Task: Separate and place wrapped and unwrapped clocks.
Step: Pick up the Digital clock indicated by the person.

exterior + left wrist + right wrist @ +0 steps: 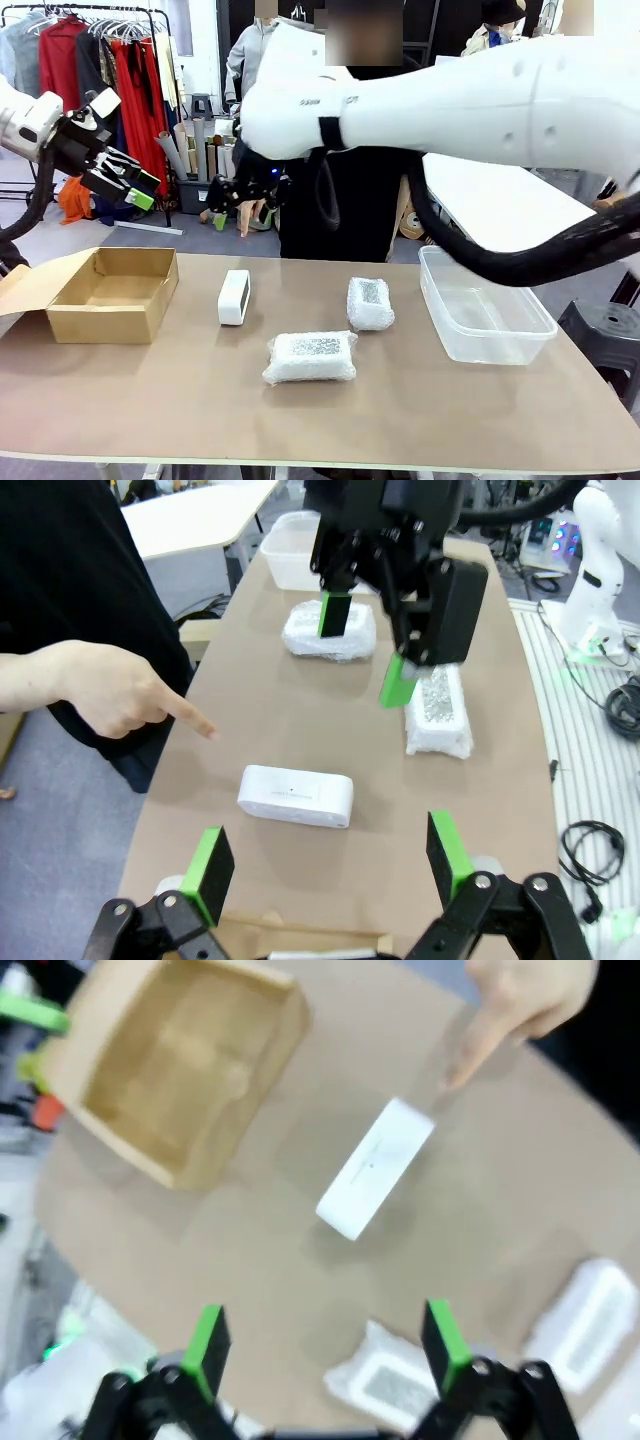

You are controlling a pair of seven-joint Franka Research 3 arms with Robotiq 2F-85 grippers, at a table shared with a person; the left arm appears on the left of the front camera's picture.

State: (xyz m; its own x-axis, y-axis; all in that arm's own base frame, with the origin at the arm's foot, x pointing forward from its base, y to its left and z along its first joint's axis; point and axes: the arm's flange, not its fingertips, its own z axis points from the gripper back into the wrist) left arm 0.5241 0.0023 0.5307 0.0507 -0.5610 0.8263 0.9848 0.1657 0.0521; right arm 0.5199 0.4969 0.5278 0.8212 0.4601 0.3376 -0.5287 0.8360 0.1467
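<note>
The bare white clock (234,297) stands on its edge on the brown table (150,400), just right of the open cardboard box (110,295) at the table's left end. The small bubble-wrapped clock (370,303) sits near the middle. The long bubble-wrapped clock (310,357) lies closer to the robot's side, and a clear plastic tub (485,318) sits further right.

The left claw (138,185) hangs high above the box end, off the table's left edge, with its jaws spread wide and nothing between them. In its own wrist view, the green pads (213,870) frame the bare clock (295,795) far below.

The right arm reaches across from the right. Its claw (367,648) is in the air near the bare clock, with jaws apart and empty. From its wrist camera, the bare clock (375,1168) lies ahead beside the box (180,1070), and the picture is blurred.

A person's hand (110,690) reaches in from the far side, index finger pointing toward the bare clock but clear of it.
</note>
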